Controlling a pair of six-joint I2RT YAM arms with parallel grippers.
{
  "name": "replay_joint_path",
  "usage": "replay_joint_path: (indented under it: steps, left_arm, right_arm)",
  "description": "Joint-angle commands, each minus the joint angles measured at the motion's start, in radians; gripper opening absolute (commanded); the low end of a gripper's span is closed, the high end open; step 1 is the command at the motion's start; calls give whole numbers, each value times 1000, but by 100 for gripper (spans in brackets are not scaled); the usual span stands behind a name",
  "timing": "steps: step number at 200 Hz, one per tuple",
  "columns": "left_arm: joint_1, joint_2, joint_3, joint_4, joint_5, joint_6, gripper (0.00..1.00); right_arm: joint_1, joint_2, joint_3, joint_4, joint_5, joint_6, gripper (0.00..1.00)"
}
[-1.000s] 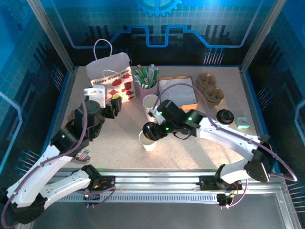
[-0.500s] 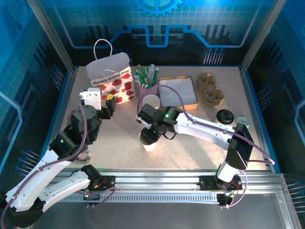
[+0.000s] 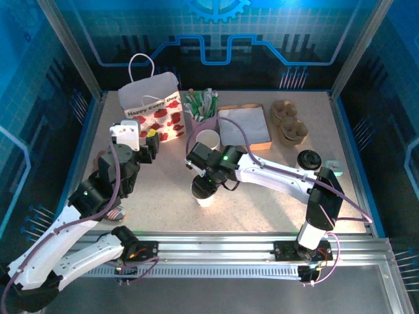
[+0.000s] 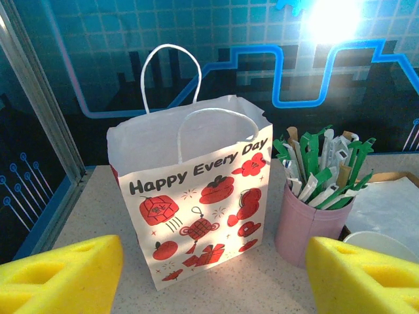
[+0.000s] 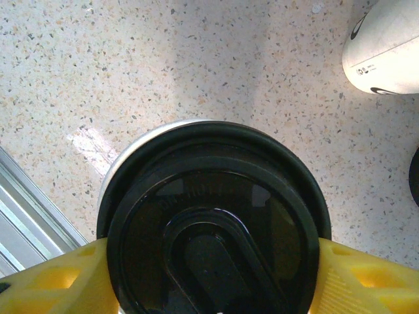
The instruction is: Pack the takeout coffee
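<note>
Left jaws released: my left gripper [image 4: 209, 282] faces the open gift bag [image 4: 196, 196], holding nothing. Right jaws clenched across the black lid [image 5: 213, 216] of the takeout coffee [image 3: 205, 198], which stands upright directly beneath my right gripper [image 5: 209, 278], the nearer arm.

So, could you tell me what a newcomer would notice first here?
The white paper gift bag with red prints stands at the table's far left, beside a pink cup of green-white sticks. At front centre, the right gripper's yellow fingers clasp a round black plastic lid over a white paper cup.
</note>
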Motion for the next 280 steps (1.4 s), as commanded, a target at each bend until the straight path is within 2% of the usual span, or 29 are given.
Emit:
replay_joint_path:
  steps: [1,280]
  left_arm:
    - [7,-2,-15,26,-25,14,75]
    - [9,3,-17,24,-27,14,74]
  right_arm:
    - [13,14,18,11,-7,-10,65]
    - [39,45,-33,27,36,7,65]
